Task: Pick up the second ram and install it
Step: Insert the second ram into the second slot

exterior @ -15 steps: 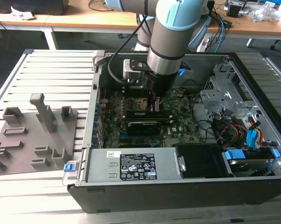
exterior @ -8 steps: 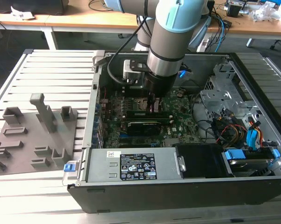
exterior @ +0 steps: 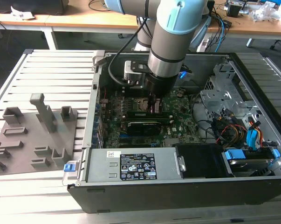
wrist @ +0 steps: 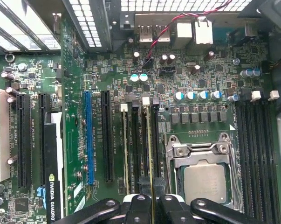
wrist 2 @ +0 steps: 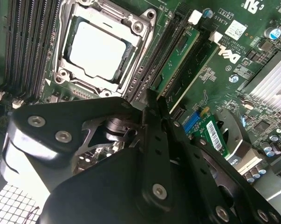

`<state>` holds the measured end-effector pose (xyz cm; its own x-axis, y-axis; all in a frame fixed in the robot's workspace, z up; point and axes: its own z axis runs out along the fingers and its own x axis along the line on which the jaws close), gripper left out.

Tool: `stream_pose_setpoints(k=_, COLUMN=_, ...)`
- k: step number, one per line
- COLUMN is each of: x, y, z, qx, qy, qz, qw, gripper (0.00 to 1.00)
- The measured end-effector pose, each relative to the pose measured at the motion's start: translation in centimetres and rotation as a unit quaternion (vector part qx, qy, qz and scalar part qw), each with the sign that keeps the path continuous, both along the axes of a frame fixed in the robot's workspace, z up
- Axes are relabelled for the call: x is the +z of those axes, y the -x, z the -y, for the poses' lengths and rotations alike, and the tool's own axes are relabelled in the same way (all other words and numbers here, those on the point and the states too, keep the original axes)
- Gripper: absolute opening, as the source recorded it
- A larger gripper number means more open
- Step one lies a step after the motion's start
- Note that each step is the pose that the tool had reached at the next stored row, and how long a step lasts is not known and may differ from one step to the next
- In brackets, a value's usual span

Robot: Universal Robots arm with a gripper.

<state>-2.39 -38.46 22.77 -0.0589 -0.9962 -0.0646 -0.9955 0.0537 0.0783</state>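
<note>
- Black end effector [wrist: 152, 205] at the bottom centre of the first wrist view is clenched on the thin green second ram stick [wrist: 149, 154].
- Stick stands edge-on in a black memory slot, just beside the silver CPU socket [wrist: 206, 175], mid-frame.

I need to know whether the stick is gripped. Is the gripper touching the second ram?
Touching. In the first wrist view the gripper has both fingers closed against the edge-on second ram over its slot.
</note>
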Motion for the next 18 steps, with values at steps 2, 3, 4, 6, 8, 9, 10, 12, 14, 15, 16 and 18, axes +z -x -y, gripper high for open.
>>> stream_pose_setpoints(k=2, x=-0.01, y=-0.01, z=0.06, qx=0.000, qy=-0.0002, qz=0.0001, qw=1.0000, gripper=0.14)
stream_pose_setpoints(k=3, x=-0.01, y=0.00, z=0.08, qx=0.000, qy=-0.0001, qz=0.0000, qw=1.0000, gripper=0.14)
stream_pose_setpoints(k=4, x=-0.12, y=0.00, z=0.10, qx=0.000, qy=0.0000, qz=-0.0001, qw=1.0000, gripper=0.14)
stream_pose_setpoints(k=6, x=-0.27, y=-0.01, z=0.09, qx=0.000, qy=0.0000, qz=0.0000, qw=1.0000, gripper=0.14)
stream_pose_setpoints(k=8, x=-0.33, y=-0.01, z=0.07, qx=0.000, qy=0.0001, qz=-0.0001, qw=1.0000, gripper=0.14)
stream_pose_setpoints(k=9, x=-0.35, y=-0.01, z=0.06, qx=0.000, qy=0.0001, qz=0.0000, qw=1.0000, gripper=0.14)
stream_pose_setpoints(k=10, x=-0.38, y=0.00, z=0.06, qx=0.000, qy=-0.0001, qz=0.0000, qw=1.0000, gripper=0.14)
stream_pose_setpoints(k=12, x=-0.47, y=0.00, z=0.06, qx=0.000, qy=0.0000, qz=0.0000, qw=1.0000, gripper=0.14)
stream_pose_setpoints(k=14, x=-0.51, y=-0.04, z=0.04, qx=0.000, qy=-0.0003, qz=0.0009, qw=1.0000, gripper=0.14)
stream_pose_setpoints(k=15, x=-0.51, y=-0.02, z=0.04, qx=0.000, qy=-0.0004, qz=0.0001, qw=1.0000, gripper=0.15)
stream_pose_setpoints(k=16, x=-0.50, y=-0.02, z=0.05, qx=0.000, qy=-0.0002, qz=0.0001, qw=1.0000, gripper=0.15)
stream_pose_setpoints(k=18, x=-0.39, y=0.00, z=0.06, qx=0.000, qy=0.0001, qz=0.0000, qw=1.0000, gripper=0.21)
